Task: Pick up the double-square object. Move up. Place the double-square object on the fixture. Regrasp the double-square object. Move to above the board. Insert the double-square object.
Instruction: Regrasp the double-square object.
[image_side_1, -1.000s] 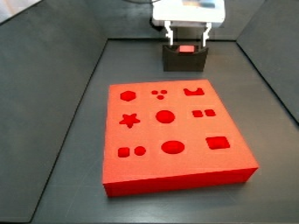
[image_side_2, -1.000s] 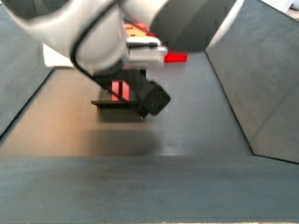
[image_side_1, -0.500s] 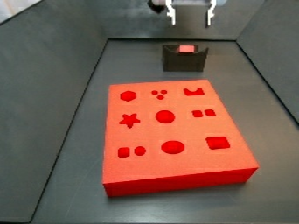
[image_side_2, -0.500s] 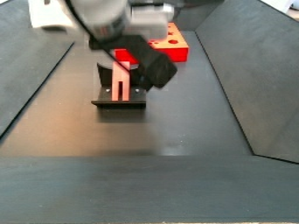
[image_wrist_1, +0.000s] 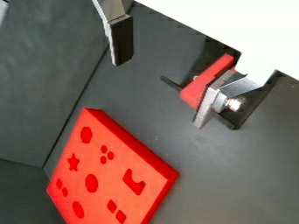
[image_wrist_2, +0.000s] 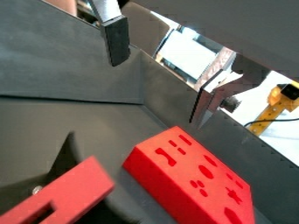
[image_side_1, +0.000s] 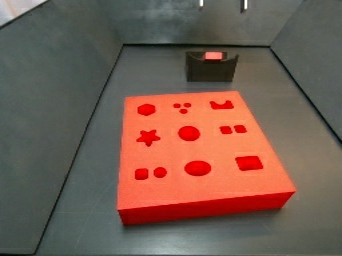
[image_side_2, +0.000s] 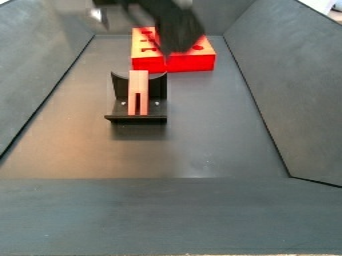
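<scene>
The gripper (image_side_1: 222, 4) is nearly out of frame in a side view: only 2 fingertip ends show at the top edge. In another side view the arm is a dark blur at the top, hiding part of the board (image_side_2: 187, 58). In a wrist view the double-square object (image_wrist_2: 59, 197) is cut off by the frame edge; the fixture under it is mostly hidden.

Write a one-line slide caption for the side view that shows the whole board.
Double-square object resting in the fixture behind the board, with the open, empty end effector raised to the frame's top edge.
</scene>
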